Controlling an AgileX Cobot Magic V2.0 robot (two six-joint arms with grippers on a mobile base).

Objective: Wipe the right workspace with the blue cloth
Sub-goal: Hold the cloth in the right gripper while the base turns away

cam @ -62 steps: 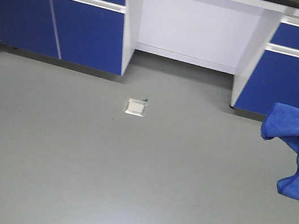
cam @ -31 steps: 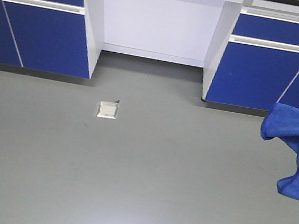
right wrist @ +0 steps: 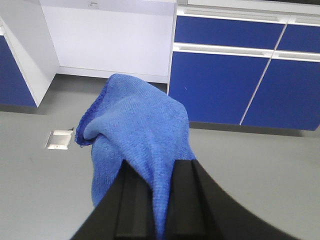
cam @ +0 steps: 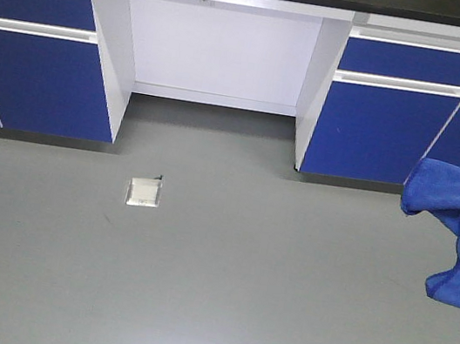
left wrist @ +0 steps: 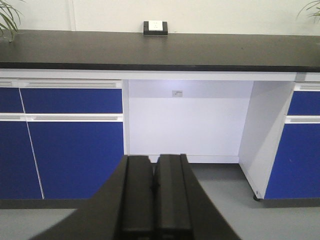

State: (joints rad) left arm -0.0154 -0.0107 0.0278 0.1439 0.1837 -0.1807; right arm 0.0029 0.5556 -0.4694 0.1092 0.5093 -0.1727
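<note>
My right gripper [right wrist: 159,170] clenches the wrinkly royal-blue microfibre cloth [right wrist: 137,125]; my left gripper [left wrist: 155,161] is clenched empty, facing the matte black benchtop [left wrist: 150,50].

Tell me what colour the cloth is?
The cloth is bright blue, clearest in the right wrist view.

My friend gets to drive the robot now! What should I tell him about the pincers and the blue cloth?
Left pincer: shut, empty.
Right pincer: shut on the blue cloth, which hangs over the grey floor.
The black benchtop with the small box is ahead, above the blue cabinets.
Done: cloth picked up.
Left: bring the cloth onto the benchtop and wipe it.
</note>
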